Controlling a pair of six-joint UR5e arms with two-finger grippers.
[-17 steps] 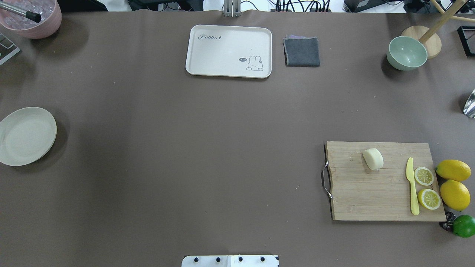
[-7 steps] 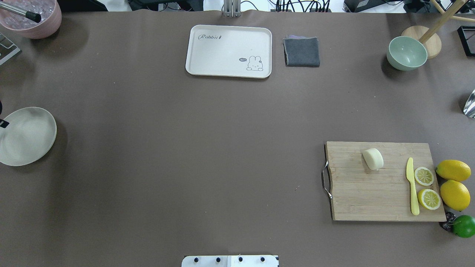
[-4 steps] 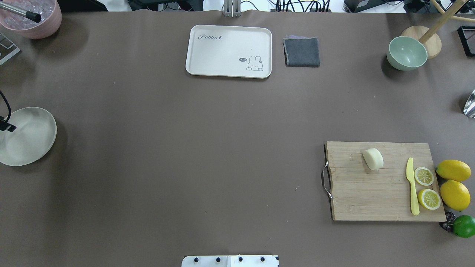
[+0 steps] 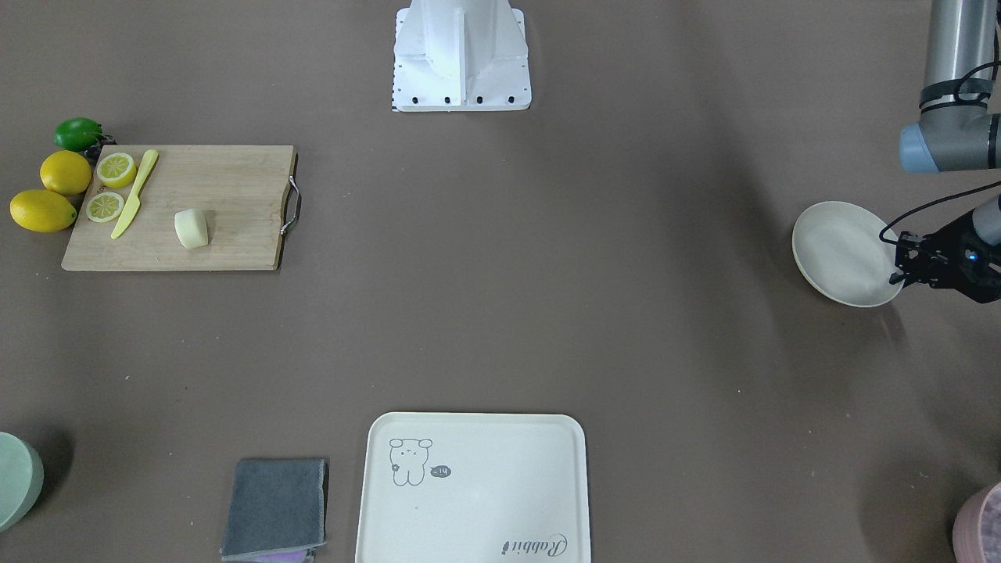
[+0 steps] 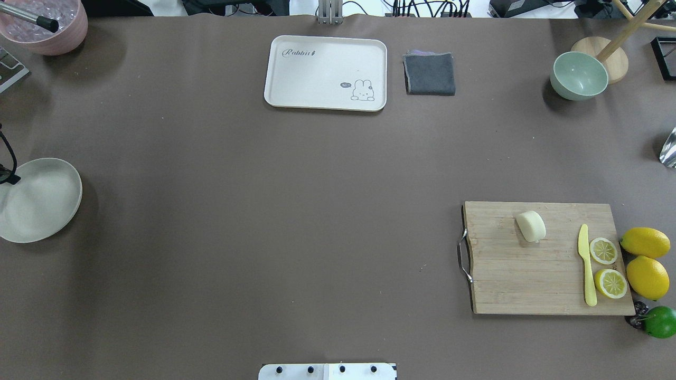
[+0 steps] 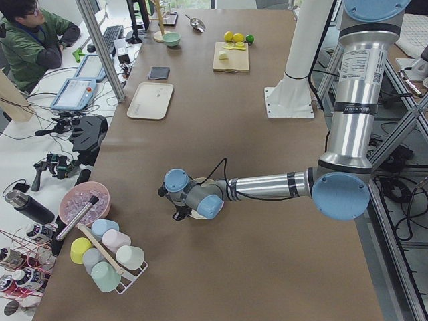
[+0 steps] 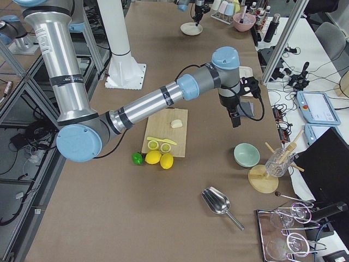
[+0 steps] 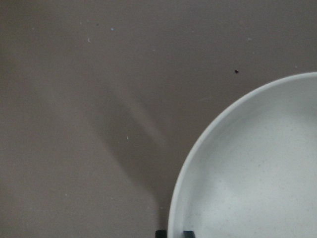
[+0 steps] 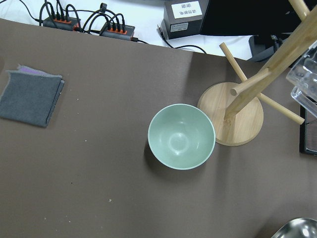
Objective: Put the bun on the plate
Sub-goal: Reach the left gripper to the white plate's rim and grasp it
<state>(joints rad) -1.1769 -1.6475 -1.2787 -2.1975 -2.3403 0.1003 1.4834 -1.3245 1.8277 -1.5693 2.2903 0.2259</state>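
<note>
The bun (image 5: 531, 226) (image 4: 191, 229), a pale cream lump, lies on the wooden cutting board (image 5: 507, 274) at the right. The round off-white plate (image 5: 42, 200) (image 4: 841, 252) sits at the table's far left. My left gripper (image 4: 899, 267) is down at the plate's outer rim. In the left wrist view its dark fingertips (image 8: 188, 233) straddle the rim of the plate (image 8: 247, 173), shut on it. My right gripper (image 7: 234, 117) shows only in the exterior right view, hanging high beyond the board near the cloth. I cannot tell if it is open or shut.
A yellow knife (image 5: 586, 269), two lemon halves (image 5: 603, 250), whole lemons (image 5: 645, 241) and a lime (image 5: 660, 321) crowd the board's right side. A cartoon tray (image 5: 317, 68), grey cloth (image 5: 429, 74) and green bowl (image 5: 578, 76) line the far edge; a pink bowl (image 5: 47, 26) stands far left.
The left gripper came in at the left edge and reached the plate's rim. The plate has shifted slightly toward the robot and to the right. The bun has not moved.
</note>
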